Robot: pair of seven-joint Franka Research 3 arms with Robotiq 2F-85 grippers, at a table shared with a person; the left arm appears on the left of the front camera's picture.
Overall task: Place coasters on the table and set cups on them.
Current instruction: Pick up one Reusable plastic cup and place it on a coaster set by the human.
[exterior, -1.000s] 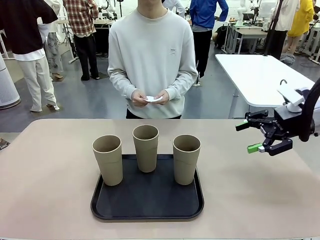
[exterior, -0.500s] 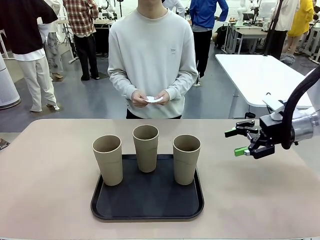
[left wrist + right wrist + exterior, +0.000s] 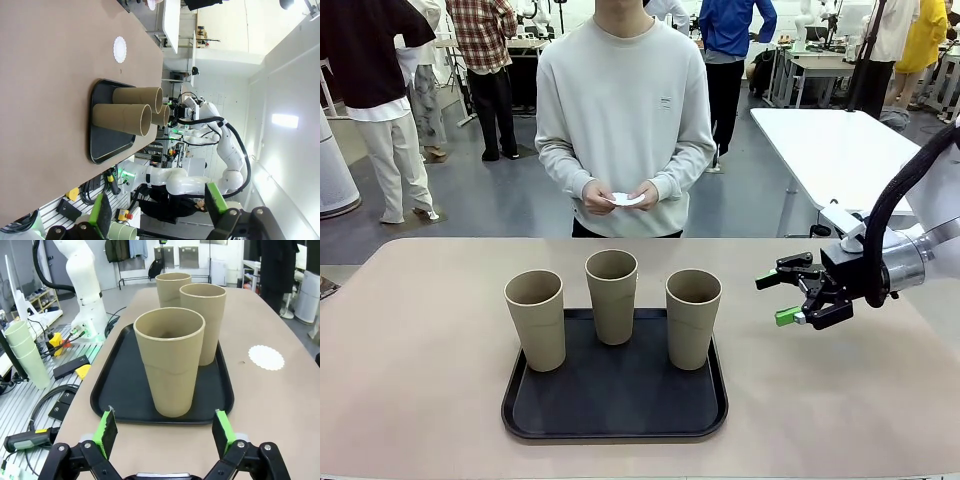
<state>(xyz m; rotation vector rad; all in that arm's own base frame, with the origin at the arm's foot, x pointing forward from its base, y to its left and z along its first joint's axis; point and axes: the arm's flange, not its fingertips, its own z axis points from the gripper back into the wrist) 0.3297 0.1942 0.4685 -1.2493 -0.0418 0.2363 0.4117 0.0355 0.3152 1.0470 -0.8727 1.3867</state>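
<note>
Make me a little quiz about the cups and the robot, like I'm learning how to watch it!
1. How many cups stand on the black tray?
2. True or false: the right pincer is squeezing a cup.
3. Where does the white paper doily lie? A) on the bare table, beside the tray; B) under a cup; C) inside a cup.
Key: 1) three; 2) false, it is open and apart from them; 3) A.

1 cup (image 3: 165, 115) behind 2 others
</note>
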